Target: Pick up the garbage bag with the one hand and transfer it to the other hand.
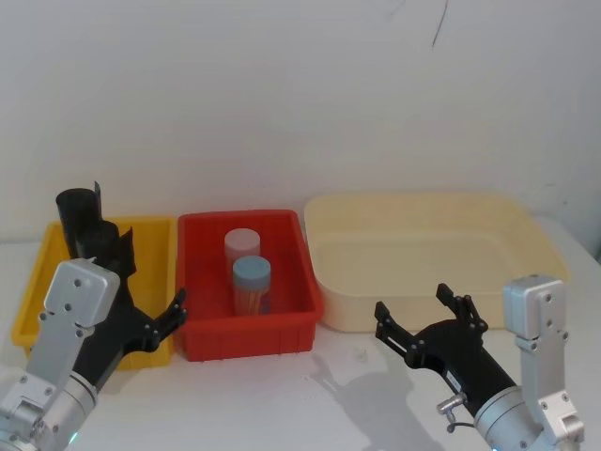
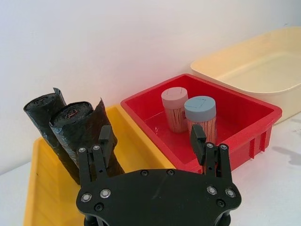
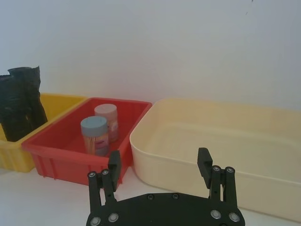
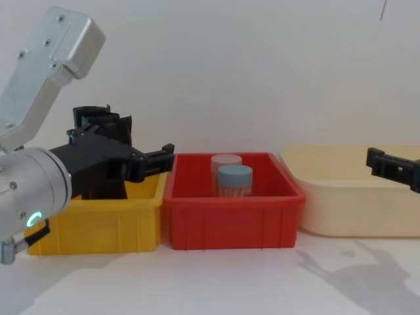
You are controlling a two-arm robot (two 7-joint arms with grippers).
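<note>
Garbage bag (image 2: 75,134) stands in the left bin (image 1: 36,282), two jars (image 1: 251,282) in the middle bin (image 1: 249,335), tub (image 1: 423,268) at right, all on the surface (image 1: 310,399).

Bright, even, soft light; the white wall (image 1: 282,94) is evenly lit. Under the right gripper (image 1: 410,301) and slightly to its left, a faint, diffuse grey shadow (image 1: 352,385) falls on the white table (image 1: 263,413)
</note>
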